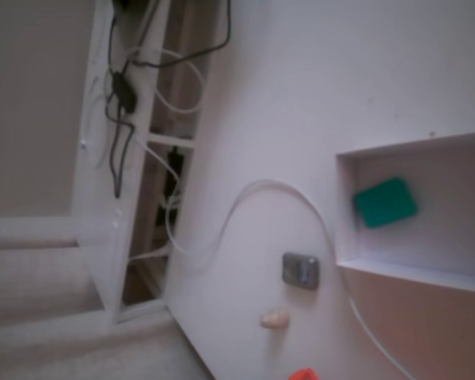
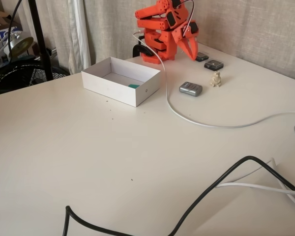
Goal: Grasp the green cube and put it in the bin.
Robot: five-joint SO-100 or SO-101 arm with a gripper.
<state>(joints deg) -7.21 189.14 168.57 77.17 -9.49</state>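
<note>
The green cube [image 1: 384,202] lies on the floor of the bin [image 1: 412,273], near its left wall in a fixed view. In the other fixed view only a sliver of the green cube [image 2: 133,85] shows over the white wall of the bin [image 2: 113,88]. The orange arm is folded up at the back of the table, behind and to the right of the bin. Its gripper [image 2: 191,51] points down with the fingers together and nothing in them. An orange tip [image 1: 302,374] pokes in at the bottom edge.
A grey metallic object [image 2: 191,88] and a cream lump [image 2: 216,78] lie right of the bin, with two small dark devices [image 2: 214,64] behind. A white cable [image 2: 211,123] curves across the table. A black cable [image 2: 211,189] crosses the front.
</note>
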